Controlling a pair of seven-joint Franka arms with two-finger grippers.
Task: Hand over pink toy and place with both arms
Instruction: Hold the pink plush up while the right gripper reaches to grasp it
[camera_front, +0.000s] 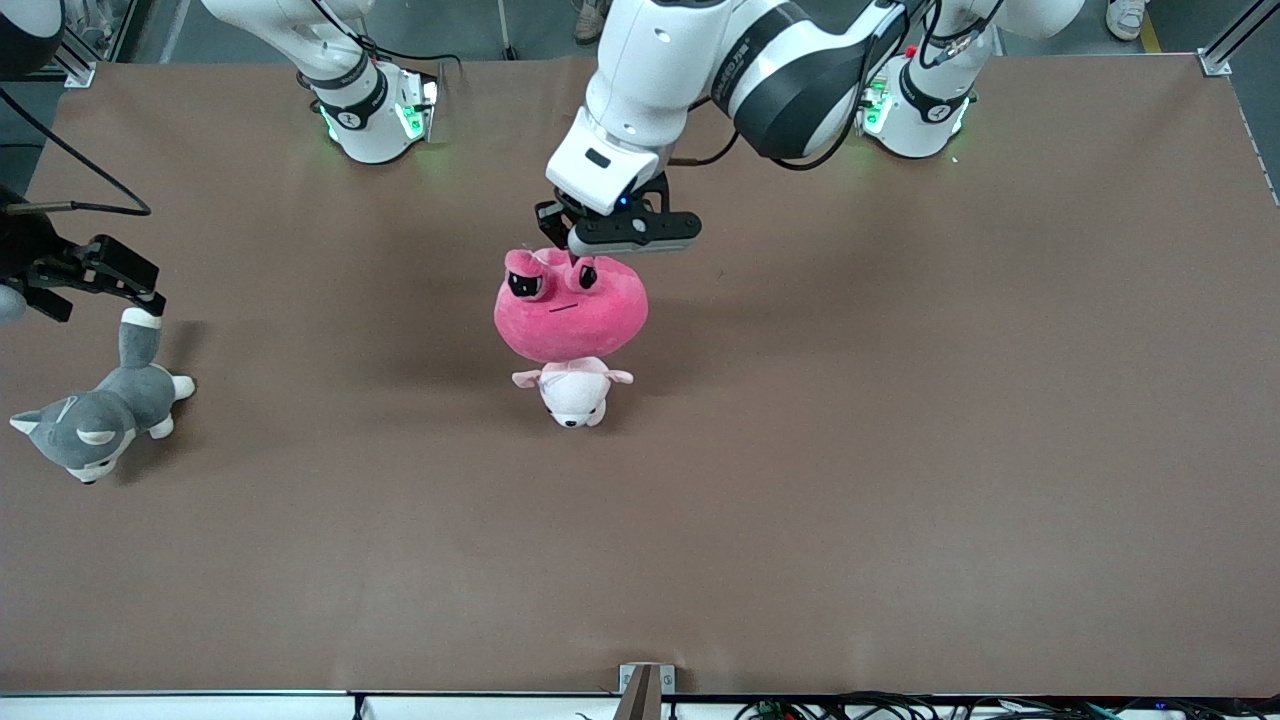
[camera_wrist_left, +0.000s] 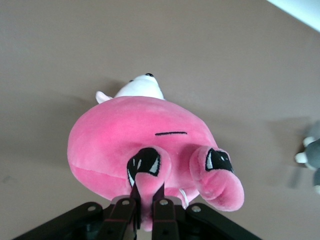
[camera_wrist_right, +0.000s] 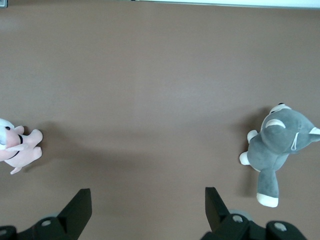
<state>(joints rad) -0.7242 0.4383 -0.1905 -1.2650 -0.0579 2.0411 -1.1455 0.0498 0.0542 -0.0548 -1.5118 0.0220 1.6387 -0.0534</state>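
The pink toy (camera_front: 570, 310), a hot-pink round plush with angry black eyes, hangs in the air over the middle of the table. My left gripper (camera_front: 575, 255) is shut on one of its ear flaps from above. In the left wrist view the fingers (camera_wrist_left: 131, 192) pinch that flap just below an eye, and the pink toy (camera_wrist_left: 125, 140) fills the middle. My right gripper (camera_front: 100, 300) stands open at the right arm's end of the table, above the grey dog's tail. Nothing lies between its fingers (camera_wrist_right: 80, 205), only bare table.
A small pale pink-and-white plush (camera_front: 572, 392) lies on the table right under the hanging toy; it also shows in both wrist views (camera_wrist_left: 140, 87) (camera_wrist_right: 17, 147). A grey-and-white plush dog (camera_front: 95, 420) (camera_wrist_right: 280, 142) lies at the right arm's end. The brown table (camera_front: 900, 450) stretches toward the left arm's end.
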